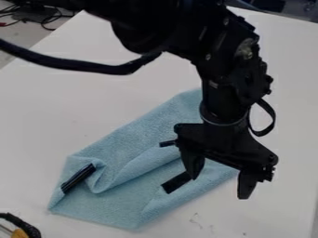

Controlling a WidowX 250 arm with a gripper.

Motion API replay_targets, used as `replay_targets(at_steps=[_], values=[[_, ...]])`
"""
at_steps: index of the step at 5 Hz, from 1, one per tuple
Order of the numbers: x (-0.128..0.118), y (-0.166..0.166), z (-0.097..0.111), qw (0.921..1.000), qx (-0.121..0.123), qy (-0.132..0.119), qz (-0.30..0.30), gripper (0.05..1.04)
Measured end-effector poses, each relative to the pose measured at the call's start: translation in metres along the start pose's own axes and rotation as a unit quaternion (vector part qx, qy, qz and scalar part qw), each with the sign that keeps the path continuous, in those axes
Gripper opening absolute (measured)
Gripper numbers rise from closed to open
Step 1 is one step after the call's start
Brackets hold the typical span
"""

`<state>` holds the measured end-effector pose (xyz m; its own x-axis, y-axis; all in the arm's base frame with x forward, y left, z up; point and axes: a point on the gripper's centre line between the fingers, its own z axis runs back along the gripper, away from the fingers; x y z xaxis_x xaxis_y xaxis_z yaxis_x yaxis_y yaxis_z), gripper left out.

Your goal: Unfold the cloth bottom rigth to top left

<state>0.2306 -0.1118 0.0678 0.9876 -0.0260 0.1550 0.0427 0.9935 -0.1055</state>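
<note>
A black and yellow thing [25,227] lies at the near left of the tabletop [81,102]. Just beyond it the cloth [118,204] stretches slantwise, one end towards the near left, the other reaching up behind the arm [227,56], with creased layers and black strips [79,178] on it. The gripper [220,187] hangs at the cloth's side facing the tabletop's right edge, empty, its fingers spread; one is over the cloth, the other past its border. Whether either touches down cannot be told. The step in hand looks to be getting hold of the layer at bottom right. Best to line the fingers up across that border, go down until they straddle the top ply alone, and close gently. Then a small lift and a low, slow sweep towards the tabletop's far left edge should open it; pinching both plies would drag the whole cloth.
</note>
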Motion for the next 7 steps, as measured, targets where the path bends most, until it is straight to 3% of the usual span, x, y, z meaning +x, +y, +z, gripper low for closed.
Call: replay_targets(at_steps=[2,3,5,7], values=[[0.001,0.007,-0.004,0.9997,0.019,0.004,-0.017,1.0],[0.015,0.029,0.0,0.9993,0.033,0.001,-0.019,0.999],[0.055,0.071,-0.015,0.9979,0.026,0.001,-0.059,1.0],[0.06,0.078,-0.033,0.9973,0.019,0.016,-0.069,0.999]])
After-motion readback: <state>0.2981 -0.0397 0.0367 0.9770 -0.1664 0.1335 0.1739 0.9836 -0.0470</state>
